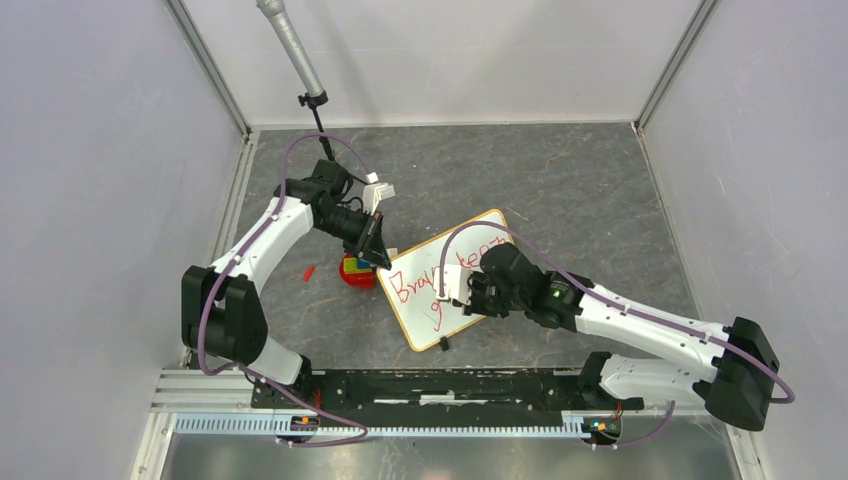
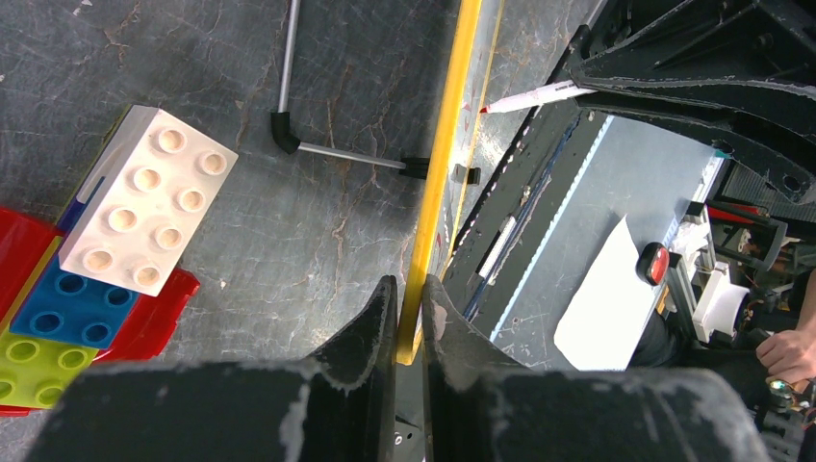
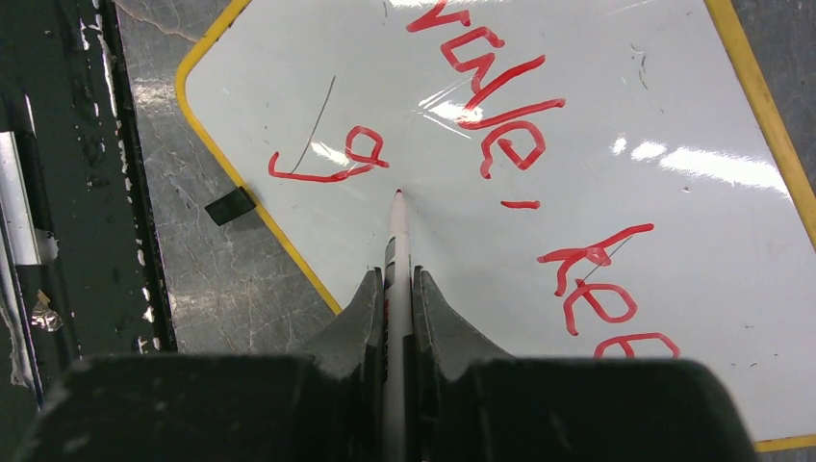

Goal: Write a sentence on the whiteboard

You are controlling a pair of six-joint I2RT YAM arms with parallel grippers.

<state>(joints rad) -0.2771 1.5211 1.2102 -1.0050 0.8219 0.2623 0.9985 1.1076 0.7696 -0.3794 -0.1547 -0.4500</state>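
Whiteboard (image 1: 415, 325) work is partly done, by my read. The board sits mid-counter (image 1: 560, 190) between the two arms, turned at an angle, with one corner toward the arm bases. From here I can't tell whether it lies flat or is tipped up a little on its black clip feet.

The sentence (image 3: 520, 144) is in red. The first line reads "Brave," and then "kee" from the right wrist camera. A further letter looks to follow in the overhead view, though the right arm covers part of it. The second line has only a "g" (image 3: 361, 149) so far. I judge the rest of that second word and any closing full stop are yet to be written, so roughly two thirds is down.

The right pincer (image 3: 396, 281) is pressed tight on the marker (image 3: 397, 241), whose barrel runs out between the fingers. Its red tip is at the board surface just beside the "g", about where the next letter should start. Whether the tip actually touches I can't say for sure.

The left pincer (image 2: 411, 289) is nipped on the board's yellow-orange frame, one finger on each face, steadying it. The toy blocks (image 2: 144, 212) sit just beside that arm, apart from the board.
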